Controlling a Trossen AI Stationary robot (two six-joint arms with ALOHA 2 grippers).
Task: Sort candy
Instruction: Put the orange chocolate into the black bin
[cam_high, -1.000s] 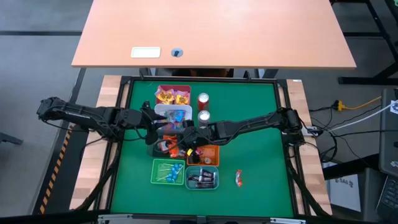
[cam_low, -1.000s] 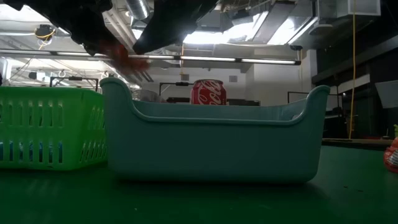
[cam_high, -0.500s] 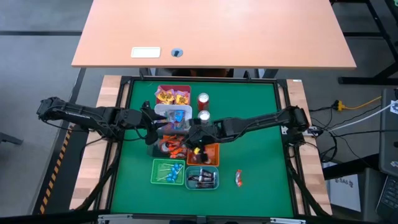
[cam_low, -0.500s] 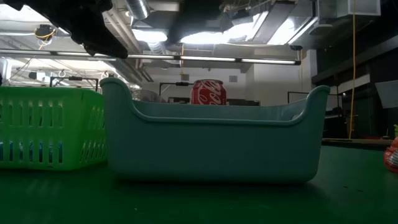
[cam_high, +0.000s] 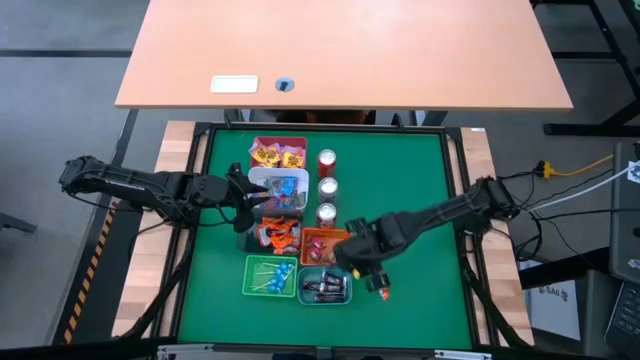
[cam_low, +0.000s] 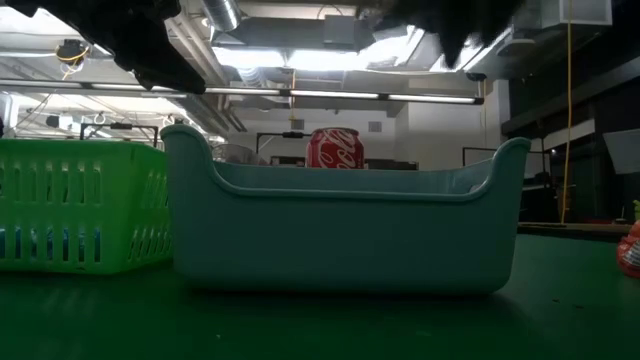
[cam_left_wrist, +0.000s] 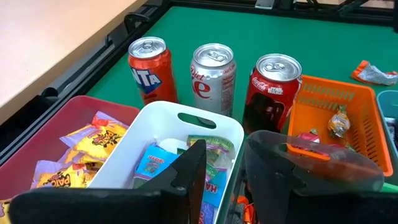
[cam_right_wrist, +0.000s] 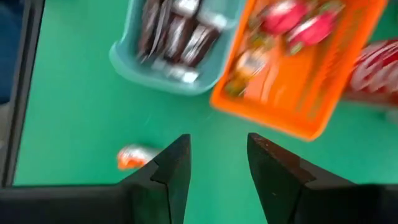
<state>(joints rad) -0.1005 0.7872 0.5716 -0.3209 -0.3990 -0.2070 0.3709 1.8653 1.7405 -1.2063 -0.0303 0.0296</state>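
Observation:
Candy lies sorted in small bins at the table's middle: yellow in the red bin (cam_high: 278, 153), blue in the white bin (cam_left_wrist: 180, 134), red in the orange bin (cam_right_wrist: 298, 68), dark in the teal bin (cam_right_wrist: 177, 37), and blue lollipops in the green bin (cam_high: 270, 275). One loose orange-and-silver candy (cam_right_wrist: 138, 155) lies on the green mat right of the teal bin. My right gripper (cam_right_wrist: 217, 155) hangs open and empty above the mat, pointing down, beside that candy (cam_high: 383, 287). My left gripper (cam_left_wrist: 224, 165) hovers open and empty over the white bin's near end.
Three cans (cam_left_wrist: 211, 74) stand in a row right of the red and white bins. A pile of orange and red wrappers (cam_high: 275, 233) lies left of the orange bin. Bare green mat spreads to the right (cam_high: 420, 180) and left of the bins.
My right gripper has swung from above the pile beside the orange bin toward the table's near right, past the orange bin, to the loose candy, and has tipped to point more steeply down. A red blur under the arms in the low view is gone.

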